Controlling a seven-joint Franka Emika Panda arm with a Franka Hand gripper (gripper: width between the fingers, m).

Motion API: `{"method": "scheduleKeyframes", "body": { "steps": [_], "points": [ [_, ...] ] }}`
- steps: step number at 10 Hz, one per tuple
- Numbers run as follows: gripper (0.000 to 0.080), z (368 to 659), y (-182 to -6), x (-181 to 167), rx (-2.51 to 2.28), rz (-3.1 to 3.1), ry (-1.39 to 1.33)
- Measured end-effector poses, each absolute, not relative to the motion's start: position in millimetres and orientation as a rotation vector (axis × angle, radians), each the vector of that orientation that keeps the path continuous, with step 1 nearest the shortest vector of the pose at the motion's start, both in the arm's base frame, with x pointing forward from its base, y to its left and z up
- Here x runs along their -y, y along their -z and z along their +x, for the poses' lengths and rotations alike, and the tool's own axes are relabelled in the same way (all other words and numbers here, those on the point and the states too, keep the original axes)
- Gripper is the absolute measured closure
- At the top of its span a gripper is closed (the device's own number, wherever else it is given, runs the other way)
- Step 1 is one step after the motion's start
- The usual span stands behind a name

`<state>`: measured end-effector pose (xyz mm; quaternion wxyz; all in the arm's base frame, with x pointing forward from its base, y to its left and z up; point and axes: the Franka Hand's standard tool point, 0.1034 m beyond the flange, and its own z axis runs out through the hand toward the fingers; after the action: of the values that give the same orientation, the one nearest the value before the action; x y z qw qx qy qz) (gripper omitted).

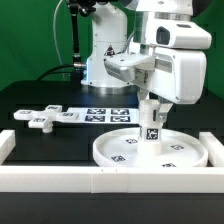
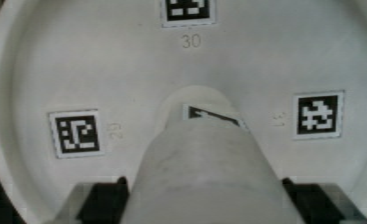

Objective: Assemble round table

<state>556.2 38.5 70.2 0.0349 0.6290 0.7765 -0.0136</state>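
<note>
The large rimmed round disc lies flat on the black table against the white border rail. The short cylindrical leg stands upright on the disc's middle, with a tag on its side. My gripper is shut on the leg's top from above. In the wrist view the leg runs down between my two black fingertips, which press its sides, and the disc with several tags fills the picture. The cross-shaped four-arm foot lies on the table at the exterior view's left.
The long white border rail runs along the front and turns up at both ends. The marker board lies flat behind the disc. The arm's base stands at the back.
</note>
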Motion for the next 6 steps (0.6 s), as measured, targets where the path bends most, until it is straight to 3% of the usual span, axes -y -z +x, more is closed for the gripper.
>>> {"method": "scheduleKeyframes", "body": {
  "steps": [6],
  "points": [
    [0.0392,554.6,-70.5,-41.8,-1.578,2.636,-0.001]
  ]
}}
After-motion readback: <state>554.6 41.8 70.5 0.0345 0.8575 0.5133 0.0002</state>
